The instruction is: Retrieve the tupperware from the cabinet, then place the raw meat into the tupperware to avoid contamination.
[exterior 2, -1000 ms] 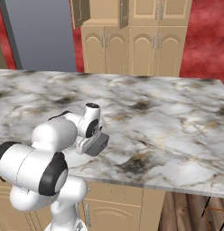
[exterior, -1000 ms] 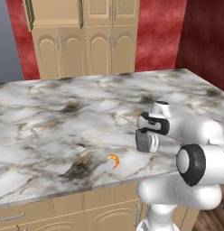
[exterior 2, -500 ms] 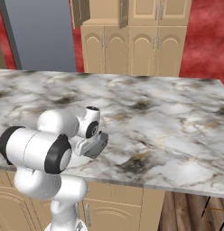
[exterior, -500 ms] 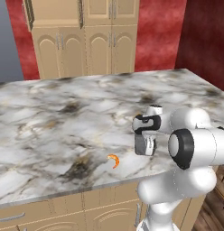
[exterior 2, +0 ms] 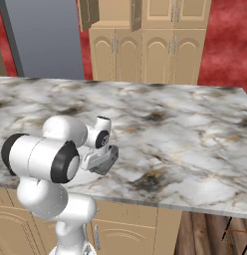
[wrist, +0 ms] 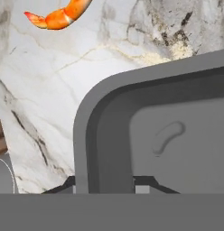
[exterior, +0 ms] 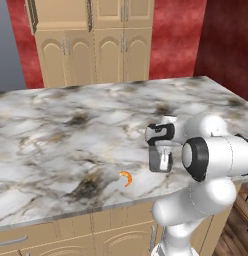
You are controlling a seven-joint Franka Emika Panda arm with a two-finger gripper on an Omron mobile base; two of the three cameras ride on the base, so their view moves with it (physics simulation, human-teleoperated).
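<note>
The grey tupperware [exterior: 160, 161] stands tilted at the counter's front, just right of the raw meat [exterior: 126, 178], a small orange curl on the marble. My gripper [exterior: 160, 150] points down over the tupperware, its jaws slightly open astride one wall. In the right base view the gripper [exterior 2: 98, 155] sits on the tupperware [exterior 2: 105, 159] beside my white elbow. The hand view shows the tupperware [wrist: 177, 135] close up, its rim running between my gripper [wrist: 105, 186] tips, and the raw meat [wrist: 59, 16] at the top left. The cabinet [exterior: 91, 45] stands behind the counter.
The marble counter [exterior: 56, 135] stretches wide to the left and back, its front edge [exterior: 71, 212] close below the meat. An upper cabinet door [exterior 2: 88, 14] hangs open. A red wall [exterior: 176, 40] lies to the right of the cabinet [exterior 2: 145, 45].
My gripper and the tupperware have shifted a little left toward the meat, the elbow has swung forward, and the jaws have widened on the wall.
</note>
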